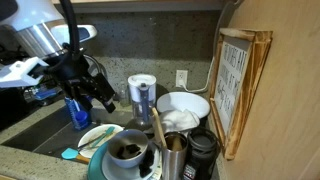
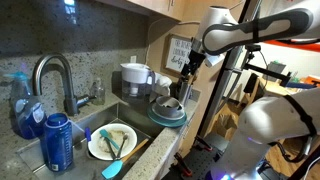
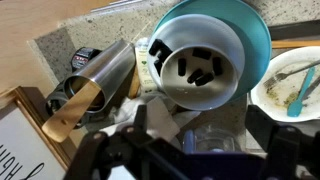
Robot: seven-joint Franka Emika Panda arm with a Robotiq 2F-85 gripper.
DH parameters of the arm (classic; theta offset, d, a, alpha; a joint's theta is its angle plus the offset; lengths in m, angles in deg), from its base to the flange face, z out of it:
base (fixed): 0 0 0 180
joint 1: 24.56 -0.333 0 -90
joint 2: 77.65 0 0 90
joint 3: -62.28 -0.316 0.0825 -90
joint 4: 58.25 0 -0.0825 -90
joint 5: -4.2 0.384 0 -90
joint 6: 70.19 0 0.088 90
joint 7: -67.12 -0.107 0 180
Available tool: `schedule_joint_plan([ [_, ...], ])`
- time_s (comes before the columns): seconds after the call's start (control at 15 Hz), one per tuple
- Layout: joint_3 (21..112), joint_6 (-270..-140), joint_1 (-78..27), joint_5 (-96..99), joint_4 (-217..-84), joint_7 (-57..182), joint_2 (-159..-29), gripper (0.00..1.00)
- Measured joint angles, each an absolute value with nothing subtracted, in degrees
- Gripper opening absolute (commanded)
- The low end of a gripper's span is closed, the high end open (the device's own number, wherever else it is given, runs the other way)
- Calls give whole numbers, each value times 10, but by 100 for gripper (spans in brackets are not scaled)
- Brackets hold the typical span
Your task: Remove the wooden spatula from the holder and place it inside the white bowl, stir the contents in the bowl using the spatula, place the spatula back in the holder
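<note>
The wooden spatula (image 1: 157, 128) stands upright in the steel holder (image 1: 175, 160), next to the greyish-white bowl (image 1: 128, 153), which has a dark inside. In the wrist view the bowl (image 3: 200, 62) is at the top, the holder (image 3: 100, 78) is at the left, and the spatula's tan end (image 3: 68, 118) shows at the holder's mouth. My gripper (image 1: 103, 97) hangs above and apart from them, open and empty. Its dark fingers (image 3: 200, 160) spread wide along the bottom of the wrist view. In an exterior view the gripper (image 2: 188, 68) is above the bowl (image 2: 168, 108).
The bowl sits on a teal plate (image 3: 257, 30). A black mug (image 1: 203, 150), a shiny white dish (image 1: 183, 105), a water pitcher (image 1: 142, 95) and a wooden framed sign (image 1: 240, 90) crowd around. A plate with a teal utensil (image 2: 112, 142), a blue bottle (image 2: 58, 140) and a faucet (image 2: 50, 80) are at the sink.
</note>
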State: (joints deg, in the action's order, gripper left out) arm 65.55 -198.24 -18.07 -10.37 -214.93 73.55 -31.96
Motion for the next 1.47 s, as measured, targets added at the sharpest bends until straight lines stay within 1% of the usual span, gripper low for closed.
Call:
schedule_joint_plan([
  [0.53, 665, -1982, -189, -102, -2145, 749, -321, 100],
  [1.13, 742, -1953, -210, -101, -2076, 888, -353, 100],
  [1.47, 763, -1931, -214, -101, -2038, 945, -381, 100],
])
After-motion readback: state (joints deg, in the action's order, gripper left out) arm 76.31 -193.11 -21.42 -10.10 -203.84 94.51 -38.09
